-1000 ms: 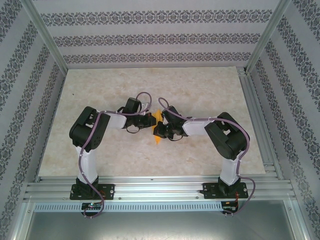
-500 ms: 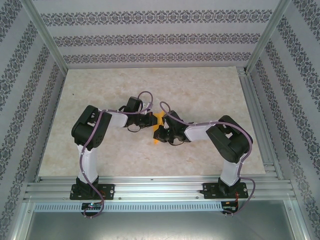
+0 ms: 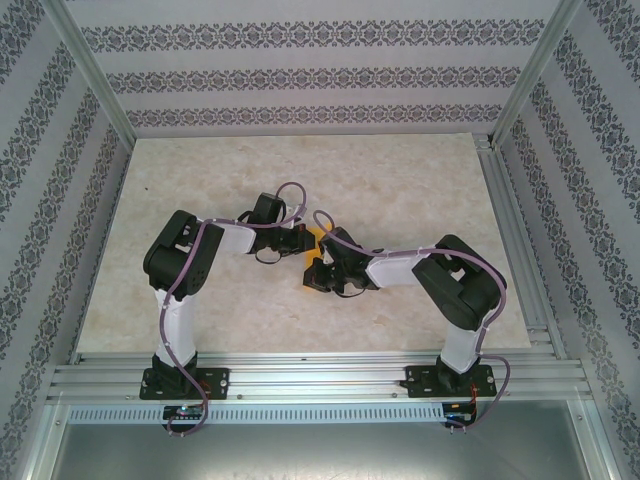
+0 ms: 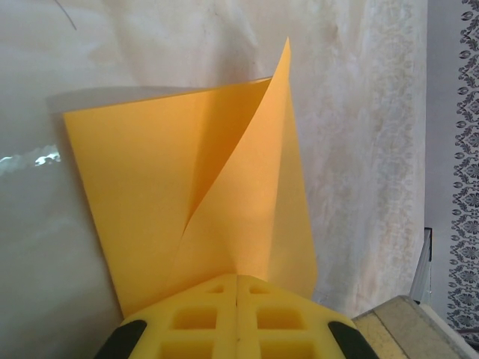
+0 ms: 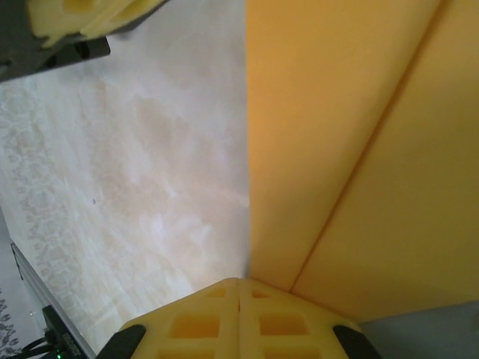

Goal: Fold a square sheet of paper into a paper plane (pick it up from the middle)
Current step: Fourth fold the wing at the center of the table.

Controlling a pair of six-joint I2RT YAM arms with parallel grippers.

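**One gripper pinching, the other pressing a half-made fold at mid-table**

The thin orange-yellow square sheet of paper (image 3: 314,241) sat near the middle of the pale marbled tabletop (image 3: 420,180), caught between the two arms, whose wrists nearly met there. The left gripper (image 4: 236,278) had its yellow fingers pressed together with the sheet's edge nipped between them. From that pinch a crease ran up the sheet (image 4: 179,179) to a raised, pointed corner, so one flap stood off the rest. The right gripper (image 5: 239,283) was likewise closed, but only pressing on the sheet (image 5: 359,149), at the foot of a straight fold line that slanted away from its fingers. The left arm's yellow finger (image 5: 82,19) showed at the top of that view, near but apart. How much of the sheet rested on the table could not be told.

The work appeared to be an early fold, with no dart shape formed yet. The likely next move called for one gripper to hold the paper steady while the other laid the raised flap down and went on pressing along the crease. With one end pinched, any pull risked tearing or skewing such thin paper.
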